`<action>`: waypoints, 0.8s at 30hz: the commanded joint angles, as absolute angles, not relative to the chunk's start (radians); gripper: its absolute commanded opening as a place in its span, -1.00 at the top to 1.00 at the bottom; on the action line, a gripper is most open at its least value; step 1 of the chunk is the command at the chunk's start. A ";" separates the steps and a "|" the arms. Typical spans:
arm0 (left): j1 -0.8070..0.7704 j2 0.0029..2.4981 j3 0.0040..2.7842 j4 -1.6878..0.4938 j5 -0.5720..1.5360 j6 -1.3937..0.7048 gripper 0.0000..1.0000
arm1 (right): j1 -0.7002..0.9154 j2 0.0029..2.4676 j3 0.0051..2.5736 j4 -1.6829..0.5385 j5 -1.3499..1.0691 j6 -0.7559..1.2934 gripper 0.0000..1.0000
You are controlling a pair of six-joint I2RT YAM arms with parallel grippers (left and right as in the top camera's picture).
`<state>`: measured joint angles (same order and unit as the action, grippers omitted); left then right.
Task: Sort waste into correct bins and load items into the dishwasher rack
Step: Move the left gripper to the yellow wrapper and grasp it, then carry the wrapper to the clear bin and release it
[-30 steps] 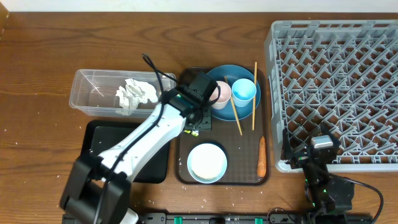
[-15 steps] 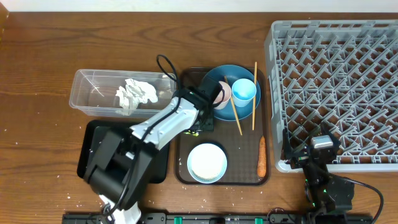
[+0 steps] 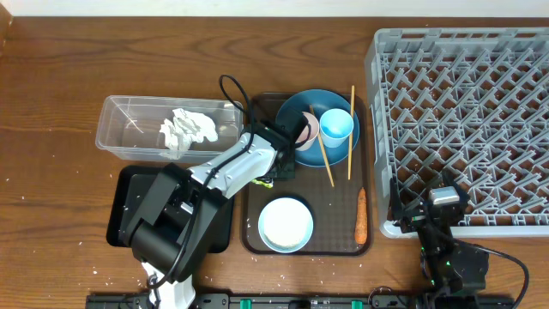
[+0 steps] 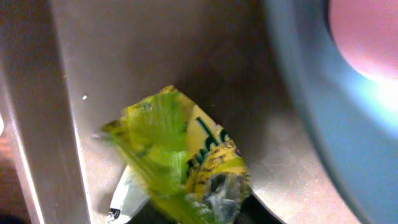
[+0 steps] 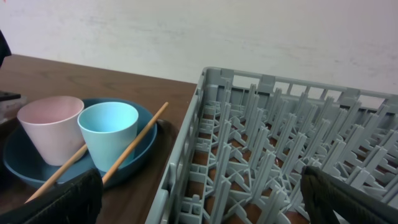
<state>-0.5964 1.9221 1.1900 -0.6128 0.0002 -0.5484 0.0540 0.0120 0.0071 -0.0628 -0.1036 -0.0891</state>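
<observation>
Crumpled green-and-white wrapper (image 4: 180,165) on tray (image 4: 143,50), beside blue plate (image 4: 323,124); pink cup (image 4: 367,31) top right.

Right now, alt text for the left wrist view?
Close-up of a crumpled green wrapper on the brown tray, low in the frame. The dark-blue plate curves down the right side, with the pink cup blurred in the top right corner.

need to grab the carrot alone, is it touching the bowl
Apart. The overhead view shows a strip of bare brown tray between the carrot and the bowl.
</observation>
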 commanded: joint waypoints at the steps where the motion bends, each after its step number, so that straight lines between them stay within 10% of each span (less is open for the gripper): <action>1: -0.593 1.924 1.180 -0.623 0.006 -0.547 0.77 | 0.059 0.007 0.006 -0.066 -0.104 -0.095 -0.99; 12: -0.591 1.702 1.180 -0.657 -0.049 -0.479 0.86 | 0.059 0.007 0.006 -0.066 -0.105 -0.095 -0.98; 24: -0.549 1.506 1.180 -0.660 -0.574 -0.480 0.86 | 0.059 0.007 0.006 -0.066 -0.104 -0.095 -0.98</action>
